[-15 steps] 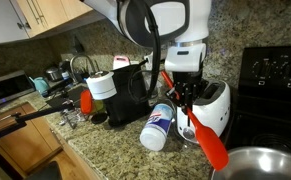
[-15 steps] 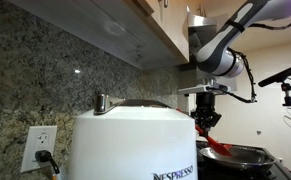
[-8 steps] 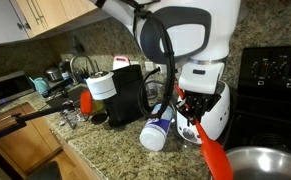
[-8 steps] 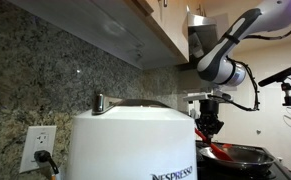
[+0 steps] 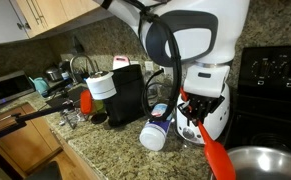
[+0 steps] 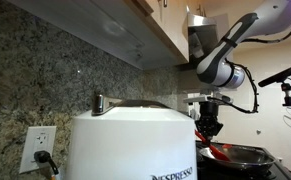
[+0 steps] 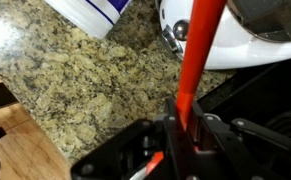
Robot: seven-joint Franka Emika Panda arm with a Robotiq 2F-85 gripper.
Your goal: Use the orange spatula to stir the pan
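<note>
Midway through the task, the gripper (image 5: 195,107) clamps the orange spatula (image 5: 216,158) by its handle, blade slanting down at lower right by the pan (image 5: 268,160) rim; next, apparently, dipping the blade inside to stir

- An exterior view sits close over the granite counter (image 5: 115,150), facing the arm (image 5: 210,20).
- An exterior view peers from behind a white coffee machine (image 6: 135,140), farther off.
- Both exterior views share the pan (image 5: 265,160) (image 6: 247,155), seemingly from different angles.
- The wrist view looks down along the orange spatula (image 7: 198,60), very near.
</note>
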